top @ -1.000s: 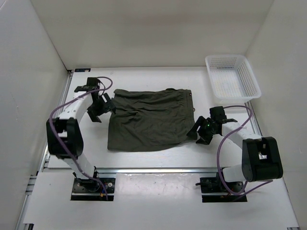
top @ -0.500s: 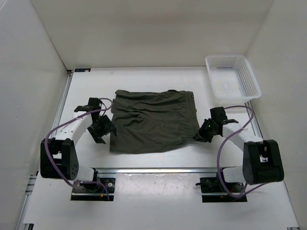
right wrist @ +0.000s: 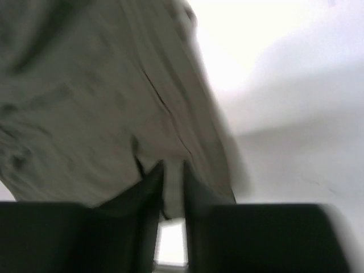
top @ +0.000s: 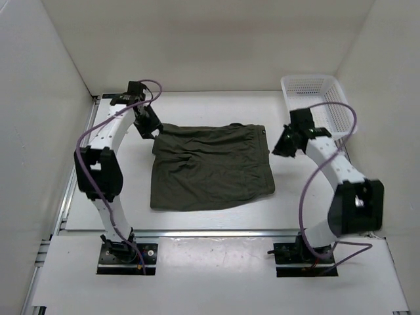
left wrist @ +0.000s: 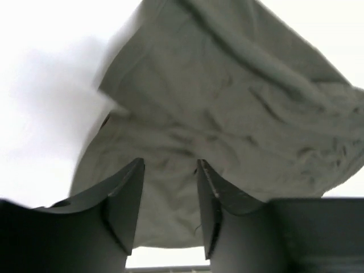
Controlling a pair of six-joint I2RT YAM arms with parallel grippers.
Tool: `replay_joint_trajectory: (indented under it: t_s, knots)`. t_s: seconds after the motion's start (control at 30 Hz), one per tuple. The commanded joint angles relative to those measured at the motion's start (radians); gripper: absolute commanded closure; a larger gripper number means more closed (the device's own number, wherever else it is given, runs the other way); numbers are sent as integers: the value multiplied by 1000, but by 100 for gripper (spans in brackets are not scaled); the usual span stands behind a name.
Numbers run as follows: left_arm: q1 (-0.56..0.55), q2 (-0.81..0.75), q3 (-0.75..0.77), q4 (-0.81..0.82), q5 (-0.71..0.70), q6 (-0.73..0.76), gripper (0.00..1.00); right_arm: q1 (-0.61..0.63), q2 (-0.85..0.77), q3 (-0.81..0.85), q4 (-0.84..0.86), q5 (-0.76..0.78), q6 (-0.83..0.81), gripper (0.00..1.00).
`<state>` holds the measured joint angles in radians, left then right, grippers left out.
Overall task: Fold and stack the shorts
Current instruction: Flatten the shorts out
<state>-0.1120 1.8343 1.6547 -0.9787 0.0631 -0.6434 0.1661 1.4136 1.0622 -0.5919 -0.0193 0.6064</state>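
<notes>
While the dark olive-green soft fabric shorts (top: 210, 167) lie spread flat on the white table (top: 216, 220), longer side running left to right, the left gripper (top: 149, 126) hovers at their far left corner, jaws parted and empty. The right gripper (top: 282, 144) sits just off the far right corner, nearly closed on nothing visible. Each arm is nearest its own far corner, likely for a fold toward the near edge.

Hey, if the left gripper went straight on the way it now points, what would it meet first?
Probably the shorts: in the wrist view, olive fabric fills the line ahead of the open left gripper. How near it is, I can't tell.
</notes>
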Motion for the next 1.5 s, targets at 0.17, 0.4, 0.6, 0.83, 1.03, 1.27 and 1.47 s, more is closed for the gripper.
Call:
replay_joint_trajectory:
  t_s: [0.17,0.4,0.6,0.83,1.03,1.27,1.47]
  knots:
    - [-26,287,356,-58,18,33,71,24,480,500,21,-21,-60,92]
    - [-35,522,654,-160,-6,60,56,42,726,757,-34,-24,-22,94]
    - [-35,580,694,-196,-86,80,17,61,761,840,-66,15,-53,83]
    - [-35,643,703,-164,-66,80,23,61,803,861,-85,33,-63,78]
    - [-35,727,798,-164,-36,71,32,61,812,880,-85,33,-54,78]
    - [-35,680,775,-85,6,39,89,61,821,880,-85,33,-74,78]
    - [-45,639,738,-84,38,21,89,61,843,880,-85,33,-85,78]
